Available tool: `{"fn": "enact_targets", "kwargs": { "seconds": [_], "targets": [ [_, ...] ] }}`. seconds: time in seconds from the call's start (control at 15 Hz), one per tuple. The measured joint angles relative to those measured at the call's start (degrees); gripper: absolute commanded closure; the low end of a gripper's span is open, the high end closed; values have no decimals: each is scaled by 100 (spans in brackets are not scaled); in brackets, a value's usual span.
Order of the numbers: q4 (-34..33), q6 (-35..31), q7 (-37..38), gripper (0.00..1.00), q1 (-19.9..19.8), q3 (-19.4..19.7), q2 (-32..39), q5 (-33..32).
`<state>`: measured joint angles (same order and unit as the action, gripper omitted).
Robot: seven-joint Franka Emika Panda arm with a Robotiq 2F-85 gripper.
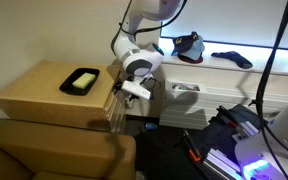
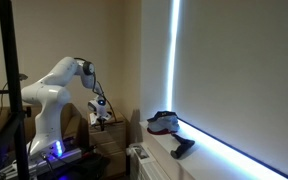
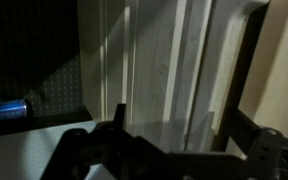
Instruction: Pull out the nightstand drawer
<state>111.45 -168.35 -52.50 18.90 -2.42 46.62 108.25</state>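
The nightstand (image 1: 34, 92) is a light tan wooden cabinet with a flat top, at the left in an exterior view. Its drawer front (image 1: 113, 104) is the uppermost panel on the side that faces the arm. My gripper (image 1: 136, 91) is right at that panel's upper edge, and it also shows small in an exterior view (image 2: 102, 117). In the dark wrist view the drawer's pale wood (image 3: 164, 60) fills the picture. My gripper's (image 3: 179, 130) dark fingers stand apart around a lighter wood edge. I cannot tell whether they touch it.
A black tray (image 1: 81, 81) holding a pale item lies on the nightstand's top. A tan armchair (image 1: 54, 150) stands in front of it. A cap and a dark item (image 1: 189, 47) lie on the window sill. A blue can (image 3: 8, 108) lies at the left in the wrist view. Lit equipment (image 1: 249, 150) stands at the right.
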Motion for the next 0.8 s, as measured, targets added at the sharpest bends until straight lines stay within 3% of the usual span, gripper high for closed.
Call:
{"fn": "enact_targets", "kwargs": {
  "seconds": [0.8],
  "targets": [
    [-715, 138, -1167, 0, 245, 94, 619, 1333]
  ]
}}
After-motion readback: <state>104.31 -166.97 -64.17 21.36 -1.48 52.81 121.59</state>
